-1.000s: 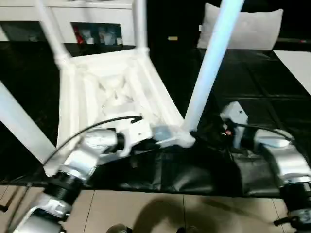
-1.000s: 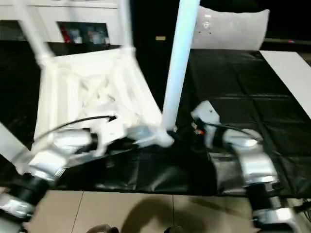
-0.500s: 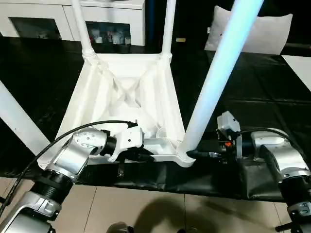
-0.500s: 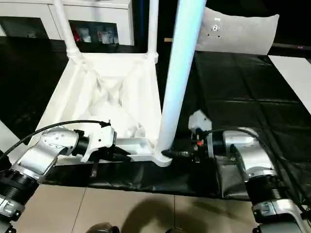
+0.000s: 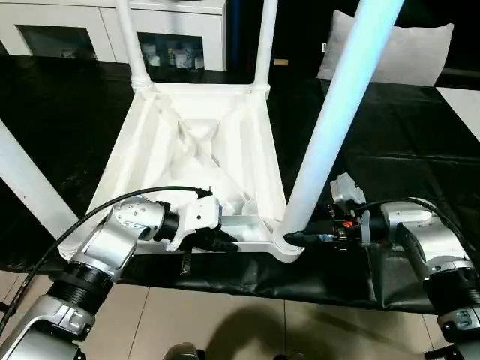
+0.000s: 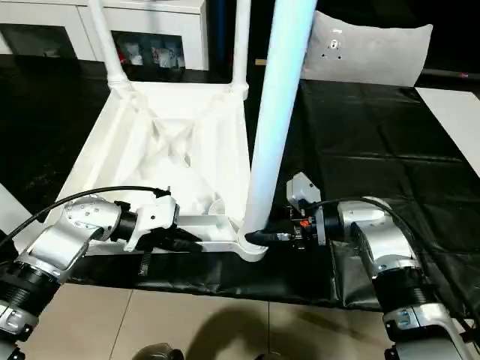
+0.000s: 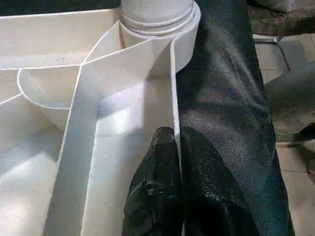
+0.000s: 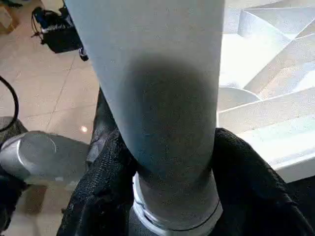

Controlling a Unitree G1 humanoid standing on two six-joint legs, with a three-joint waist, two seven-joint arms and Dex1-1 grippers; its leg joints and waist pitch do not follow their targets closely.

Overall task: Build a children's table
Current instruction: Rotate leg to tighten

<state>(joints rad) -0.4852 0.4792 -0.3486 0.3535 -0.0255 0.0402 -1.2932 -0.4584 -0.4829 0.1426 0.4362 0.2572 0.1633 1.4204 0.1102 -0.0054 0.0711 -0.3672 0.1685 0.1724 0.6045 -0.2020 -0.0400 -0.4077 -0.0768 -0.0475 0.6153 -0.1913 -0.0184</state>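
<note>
The children's table (image 5: 195,150) lies upside down on a black-covered surface, ribbed underside up. White legs stand in its corner sockets: far left (image 5: 131,37), far right (image 5: 264,41), near left (image 5: 26,187) and near right (image 5: 330,112). My left gripper (image 7: 175,135) is shut on the thin near rim wall of the top, one finger on each side, close to the near right socket (image 7: 157,19). My right gripper (image 8: 174,162) comes in from the right at the foot of the near right leg (image 8: 157,73). Its black fingers (image 8: 110,167) press that leg from both sides just above the socket.
A white cabinet (image 5: 67,30) with shelves stands behind the table, and a grey pillow (image 5: 405,52) lies at the back right. The black cover (image 5: 405,150) ends at a near edge over tiled floor (image 5: 225,322). A black cable (image 5: 97,214) loops over my left forearm.
The camera has tilted and steadied. My right gripper has moved left to the foot of the near right leg, and its fingers have closed in around it. The left grip is unchanged.
</note>
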